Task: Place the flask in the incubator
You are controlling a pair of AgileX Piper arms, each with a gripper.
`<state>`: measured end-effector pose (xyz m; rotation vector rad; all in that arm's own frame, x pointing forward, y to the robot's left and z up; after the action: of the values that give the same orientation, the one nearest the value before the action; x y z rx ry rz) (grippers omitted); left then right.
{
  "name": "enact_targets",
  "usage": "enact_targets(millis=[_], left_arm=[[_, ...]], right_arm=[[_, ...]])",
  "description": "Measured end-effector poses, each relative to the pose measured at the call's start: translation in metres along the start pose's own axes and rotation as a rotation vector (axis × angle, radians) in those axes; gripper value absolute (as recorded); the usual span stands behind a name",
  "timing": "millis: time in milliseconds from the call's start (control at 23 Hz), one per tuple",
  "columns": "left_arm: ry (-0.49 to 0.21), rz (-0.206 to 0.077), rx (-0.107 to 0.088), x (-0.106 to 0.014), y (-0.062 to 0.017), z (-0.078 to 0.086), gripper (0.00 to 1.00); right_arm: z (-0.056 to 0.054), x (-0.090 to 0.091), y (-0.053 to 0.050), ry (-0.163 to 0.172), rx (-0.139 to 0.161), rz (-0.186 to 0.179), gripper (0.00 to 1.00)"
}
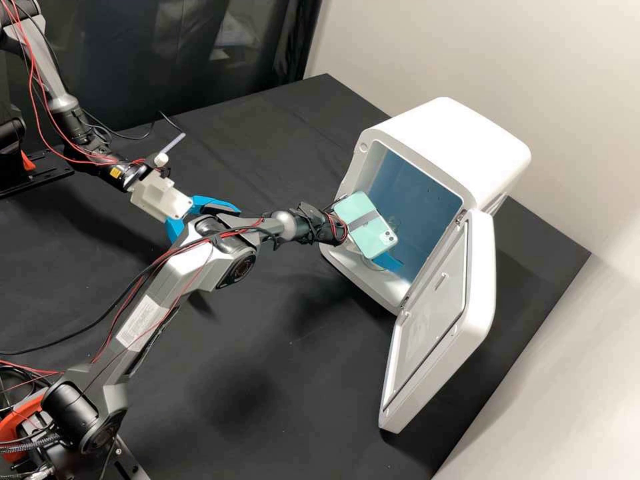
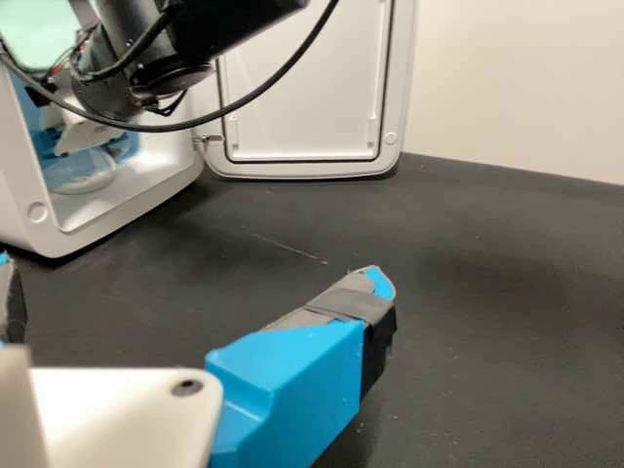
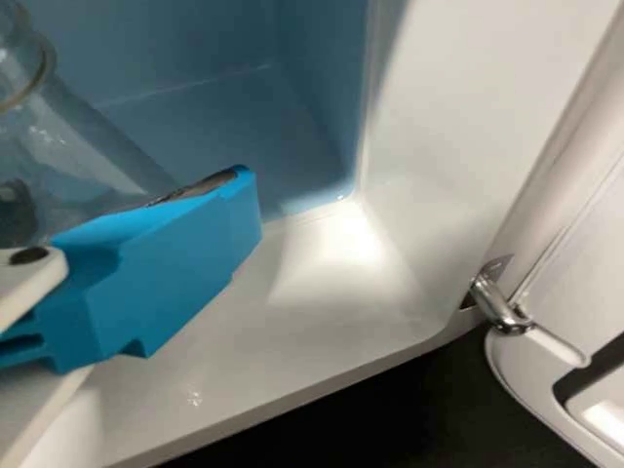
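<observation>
We judge the glass flask (image 3: 68, 146) slick and fragile, best gripped gently near its neck, and the right end effector (image 1: 392, 261) is open beside it inside the incubator (image 1: 467, 153).

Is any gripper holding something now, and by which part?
The right gripper is open beside the clear glass conical flask and holds nothing. The left gripper holds nothing.

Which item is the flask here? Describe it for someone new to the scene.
Find the white incubator with its door open on the black bench. Inside its blue chamber, beside the right gripper, is the flask: the only clear glass thing there.
</observation>
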<state>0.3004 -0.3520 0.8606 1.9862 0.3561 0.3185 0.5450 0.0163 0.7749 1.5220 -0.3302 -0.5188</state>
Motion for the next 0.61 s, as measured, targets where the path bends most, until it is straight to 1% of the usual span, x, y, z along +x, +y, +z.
enact_targets(millis=[87, 130, 174, 261, 304, 478, 521, 608], left_arm=[[-0.029, -0.01, -0.024, 0.0, 0.0001, -0.0006, 1.0], [-0.044, -0.015, -0.03, -0.0001, 0.0, -0.0004, 1.0], [-0.055, -0.021, -0.047, -0.0001, 0.0002, -0.0012, 1.0], [-0.058, -0.024, -0.074, -0.0002, 0.0008, -0.0037, 1.0], [-0.055, -0.023, -0.078, -0.0002, 0.0012, -0.0049, 1.0], [-0.06, -0.027, -0.11, -0.0004, 0.0019, -0.0077, 1.0], [-0.071, -0.033, -0.114, -0.0001, 0.0021, -0.0074, 1.0], [-0.083, -0.035, -0.123, 0.0007, 0.0037, -0.008, 1.0]], right_arm=[[-0.0002, 0.0, -0.0001, 0.002, 0.0, -0.002, 1.0], [0.0005, 0.0001, -0.0007, 0.0, 0.001, -0.004, 1.0], [0.0016, 0.0002, -0.0018, -0.003, -0.001, -0.007, 1.0], [0.0026, 0.0004, -0.0031, -0.005, 0.002, -0.013, 1.0], [0.0024, 0.0004, -0.0032, -0.003, 0.002, -0.014, 1.0], [0.0036, 0.0005, -0.0041, -0.006, 0.0, -0.017, 1.0], [0.0045, 0.0006, -0.0051, -0.009, -0.002, -0.02, 1.0], [0.0058, 0.0008, -0.0064, -0.011, -0.004, -0.025, 1.0]])
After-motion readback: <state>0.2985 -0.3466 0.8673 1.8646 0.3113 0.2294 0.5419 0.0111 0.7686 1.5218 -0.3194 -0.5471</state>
